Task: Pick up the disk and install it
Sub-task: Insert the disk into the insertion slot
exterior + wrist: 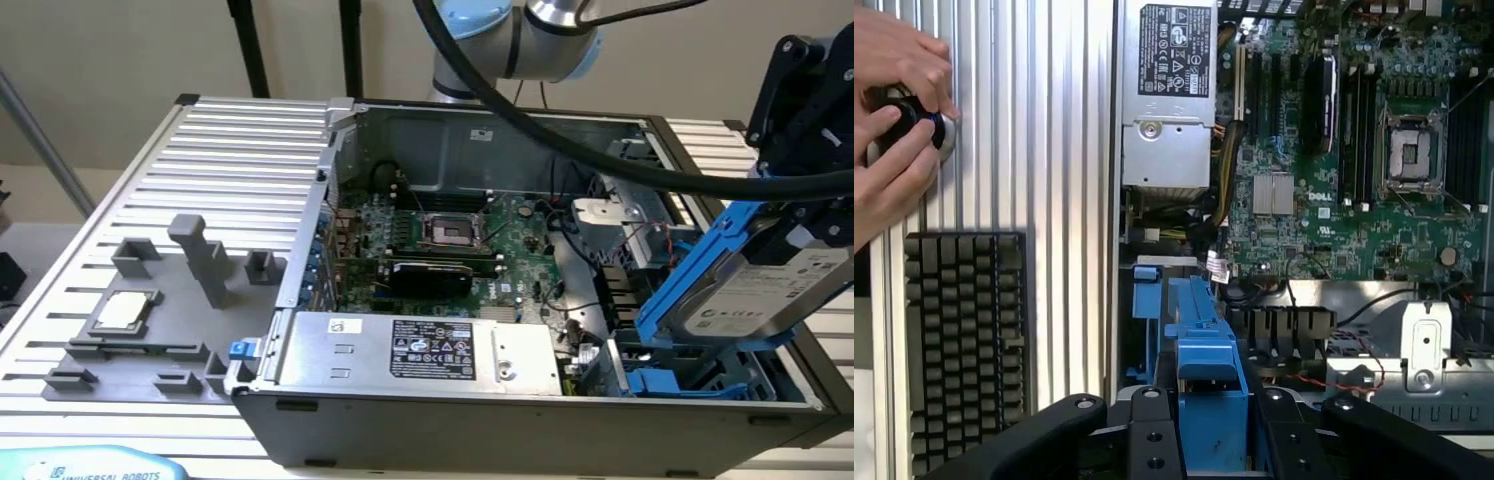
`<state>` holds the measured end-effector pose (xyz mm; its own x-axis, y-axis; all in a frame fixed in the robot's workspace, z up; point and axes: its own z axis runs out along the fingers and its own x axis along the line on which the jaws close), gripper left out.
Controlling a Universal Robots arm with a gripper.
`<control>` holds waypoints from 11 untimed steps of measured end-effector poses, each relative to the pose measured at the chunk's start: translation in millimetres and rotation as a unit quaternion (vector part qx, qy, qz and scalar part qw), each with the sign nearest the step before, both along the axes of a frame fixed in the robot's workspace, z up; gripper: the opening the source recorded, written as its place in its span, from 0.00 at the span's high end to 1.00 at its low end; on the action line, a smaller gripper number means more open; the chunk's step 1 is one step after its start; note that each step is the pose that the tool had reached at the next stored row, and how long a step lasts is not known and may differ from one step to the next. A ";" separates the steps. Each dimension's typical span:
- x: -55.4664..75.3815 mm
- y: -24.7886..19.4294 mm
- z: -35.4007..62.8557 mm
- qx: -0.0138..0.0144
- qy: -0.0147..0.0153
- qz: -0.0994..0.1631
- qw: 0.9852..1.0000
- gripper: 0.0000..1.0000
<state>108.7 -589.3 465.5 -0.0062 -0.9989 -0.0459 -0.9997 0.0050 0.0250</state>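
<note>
I see my claw (807,225) closed on the disk (754,295). It grips the disk by its blue frame. The disk hangs tilted in the air, over the end of the open computer case (400,420) on the exterior view's right. The low edge of the blue frame is down by a blue bay (667,382) in that corner of the case. I cannot tell if they touch.

The case lies on its side on the bench (227,150). The bench has a silver metal top with long grooves. Inside the case is a green board (441,240). A grey box (427,350) with a black and white label sits along the near wall of the case.

Next to the case, on the exterior view's left, a grey tray (147,350) with pegs sits by the near corner of the bench. A small square silver chip (120,312) lies in it.

Behind the bench is a plain tan wall (120,50) with black poles (247,45) in front of it. The arm (534,40) comes down from the far edge, and a thick black cable (587,140) runs across to the claw.

In the wrist view, a person's hands (894,120) are on the grooved bench, around a small round knob (944,135). A dark keyboard (964,340) lies just beside them.
</note>
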 end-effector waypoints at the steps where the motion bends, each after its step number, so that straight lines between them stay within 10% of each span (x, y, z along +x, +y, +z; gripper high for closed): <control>1: -0.1 0.0 -1.8 0.000 0.000 0.000 1.000 0.67; 11: -1.3 0.0 -14.6 0.000 -0.003 0.000 1.000 0.67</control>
<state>107.4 -589.3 450.9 -0.0059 -0.9989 -0.0459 -0.9998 0.0050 0.0195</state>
